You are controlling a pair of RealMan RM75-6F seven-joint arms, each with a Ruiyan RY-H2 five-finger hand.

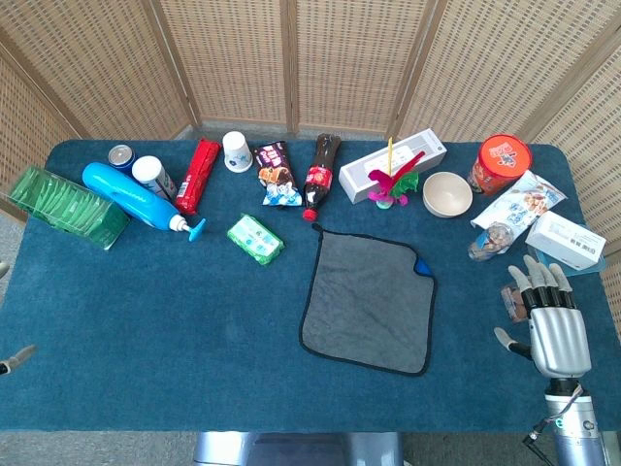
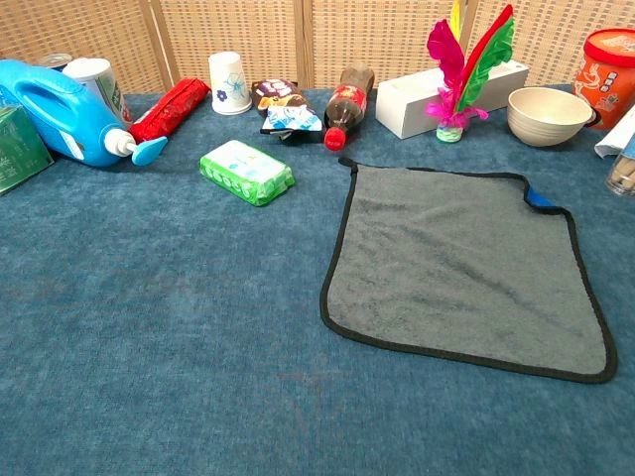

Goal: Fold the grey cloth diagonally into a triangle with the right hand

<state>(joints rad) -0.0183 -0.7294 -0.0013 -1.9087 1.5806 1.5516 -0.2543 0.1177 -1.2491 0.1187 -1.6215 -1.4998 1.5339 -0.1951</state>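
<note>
Two robot-mounted cameras, one high and one low, facing the same blue table.

The head view looks steeply down from above the near edge, taking in the whole table point(image 1: 146, 320) back to the wicker screen point(image 1: 340, 58), with the right hand point(image 1: 548, 316) at lower right. The chest view sits lower and closer, looking forward across the tabletop. Both share the grey cloth point(image 1: 374, 301) point(image 2: 466, 268), left of that hand, and the row of items beyond it.

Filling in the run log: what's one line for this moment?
grey cloth: flat, unfolded | right hand: open, right of cloth, apart | left hand: barely visible | fold: not started
</note>
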